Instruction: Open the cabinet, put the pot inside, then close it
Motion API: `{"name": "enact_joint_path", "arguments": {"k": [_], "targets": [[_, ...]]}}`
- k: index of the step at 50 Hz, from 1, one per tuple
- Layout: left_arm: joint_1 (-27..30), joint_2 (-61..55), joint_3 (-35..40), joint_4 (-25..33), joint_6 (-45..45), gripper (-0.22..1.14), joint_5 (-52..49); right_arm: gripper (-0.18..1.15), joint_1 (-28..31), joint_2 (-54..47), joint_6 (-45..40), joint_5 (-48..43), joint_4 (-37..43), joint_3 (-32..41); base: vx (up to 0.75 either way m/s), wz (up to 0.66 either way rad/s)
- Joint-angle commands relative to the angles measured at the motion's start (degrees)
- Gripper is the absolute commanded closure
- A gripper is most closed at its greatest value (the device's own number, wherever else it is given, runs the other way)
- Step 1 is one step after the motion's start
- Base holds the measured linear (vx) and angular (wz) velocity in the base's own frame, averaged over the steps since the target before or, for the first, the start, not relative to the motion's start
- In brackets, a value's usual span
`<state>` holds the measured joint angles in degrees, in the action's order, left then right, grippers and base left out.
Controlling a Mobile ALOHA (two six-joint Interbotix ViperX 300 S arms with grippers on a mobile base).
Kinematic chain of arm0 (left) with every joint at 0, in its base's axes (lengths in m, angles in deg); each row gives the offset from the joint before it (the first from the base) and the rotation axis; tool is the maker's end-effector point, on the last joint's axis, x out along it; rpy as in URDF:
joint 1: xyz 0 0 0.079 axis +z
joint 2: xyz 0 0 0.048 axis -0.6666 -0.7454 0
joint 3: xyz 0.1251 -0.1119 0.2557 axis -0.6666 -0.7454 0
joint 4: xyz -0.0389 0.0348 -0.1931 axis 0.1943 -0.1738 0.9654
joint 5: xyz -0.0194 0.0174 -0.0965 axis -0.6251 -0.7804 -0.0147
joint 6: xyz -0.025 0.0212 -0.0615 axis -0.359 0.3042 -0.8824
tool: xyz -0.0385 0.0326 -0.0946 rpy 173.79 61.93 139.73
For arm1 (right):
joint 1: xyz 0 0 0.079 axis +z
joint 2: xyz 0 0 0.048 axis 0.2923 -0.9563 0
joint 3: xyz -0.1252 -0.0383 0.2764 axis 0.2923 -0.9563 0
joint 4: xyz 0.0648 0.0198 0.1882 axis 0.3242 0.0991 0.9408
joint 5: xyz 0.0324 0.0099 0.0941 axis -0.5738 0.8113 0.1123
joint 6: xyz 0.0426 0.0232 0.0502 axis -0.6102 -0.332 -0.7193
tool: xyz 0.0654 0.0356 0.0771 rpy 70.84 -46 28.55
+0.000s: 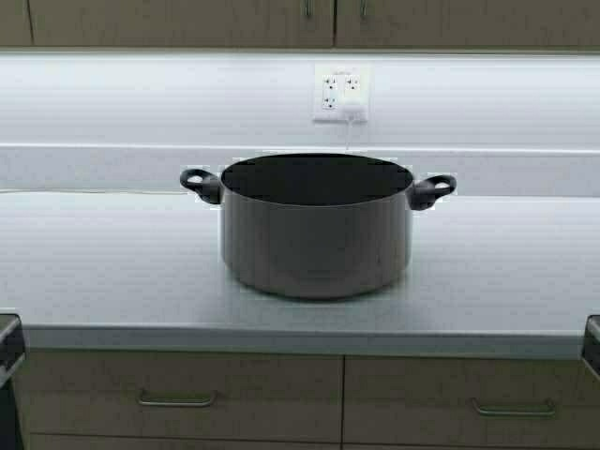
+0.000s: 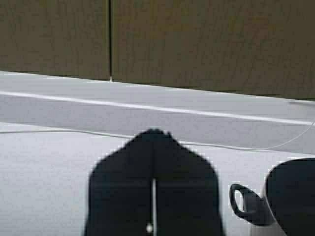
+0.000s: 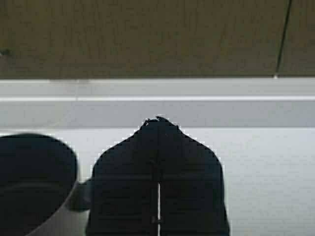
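Meanwhile, the pot (image 1: 316, 230) stands mid-tabletop (image 1: 112, 272), cabinet (image 1: 178, 23) doors closed at 12 o'clock.
Left hand (image 2: 153, 147) and right hand (image 3: 157, 132), fingers pressed together, flank it, level, holding nothing.

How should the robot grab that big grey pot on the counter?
Probably by the wide grey metal pot's two black loop handles, one gripper coming from each side. They stick out at opposite sides by the rim, and the body looks too wide for the fingers.

pot (image 1: 316, 239) on counter (image 1: 112, 272) (centre) | cabinet (image 1: 178, 21) above | drawers (image 1: 178, 398) below
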<state>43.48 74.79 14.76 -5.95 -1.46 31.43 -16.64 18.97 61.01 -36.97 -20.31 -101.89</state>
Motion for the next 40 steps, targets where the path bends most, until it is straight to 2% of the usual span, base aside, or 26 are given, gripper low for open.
{"name": "enact_joint_path", "arguments": {"k": [1,13,17,19,20,21,26,28,30,31,34,36,40], "targets": [[0.09,-0.18,0.88,-1.58,-0.18,0.89,0.44,0.92,0.09,0.09,-0.09,1.32,-0.09,1.32,0.15,0.03],[0.09,-0.18,0.44,-2.02,-0.44,0.89,0.44,0.92,0.09,1.85,-0.18,3.69,-0.09,1.05,0.10,-0.01],[0.09,-0.18,0.09,-2.11,-0.18,0.85,0.00,0.84,0.62,1.76,-0.97,3.60,0.26,1.41,0.06,-0.06],[-0.35,0.00,0.00,-2.37,-0.35,0.78,-0.79,0.74,1.49,1.49,-1.93,3.43,0.62,1.58,0.04,-0.05],[-0.97,0.26,0.00,-2.37,-0.35,0.72,-1.49,0.66,2.29,1.41,-2.46,3.34,0.70,1.58,0.03,-0.03],[-1.67,0.44,0.09,-2.37,-0.44,0.66,-2.20,0.53,3.69,1.32,-3.16,3.43,0.70,1.76,0.02,-0.02],[-8.88,1.58,1.05,-2.46,-0.79,0.13,-6.06,-0.02,9.58,1.67,-3.69,3.43,0.53,2.11,0.01,-0.01],[-12.48,1.58,1.41,-2.46,-0.70,-0.09,-6.86,-0.15,12.83,1.93,-3.78,3.52,0.62,2.64,0.00,0.00],[-16.52,1.32,1.85,-2.46,-0.62,-0.21,-7.21,-0.15,16.44,1.85,-3.87,3.96,0.70,3.52,0.00,0.00],[-18.54,0.97,2.11,-2.46,-0.79,-0.21,-7.12,-0.12,18.19,1.67,-3.96,4.31,0.79,4.13,0.00,0.00],[-24.61,-1.23,3.25,-2.46,-0.79,-0.12,-6.50,-0.04,23.20,0.44,-3.78,4.83,0.88,5.63,0.00,0.00],[-28.04,-3.69,4.22,-2.55,-0.79,-0.06,-5.54,-0.03,26.02,-1.23,-3.60,4.22,0.88,6.59,0.00,0.00],[-32.26,-10.02,6.15,-2.55,-0.09,-0.08,-2.46,-0.06,28.92,-5.71,-3.34,0.88,0.70,8.53,0.00,0.00]]}}
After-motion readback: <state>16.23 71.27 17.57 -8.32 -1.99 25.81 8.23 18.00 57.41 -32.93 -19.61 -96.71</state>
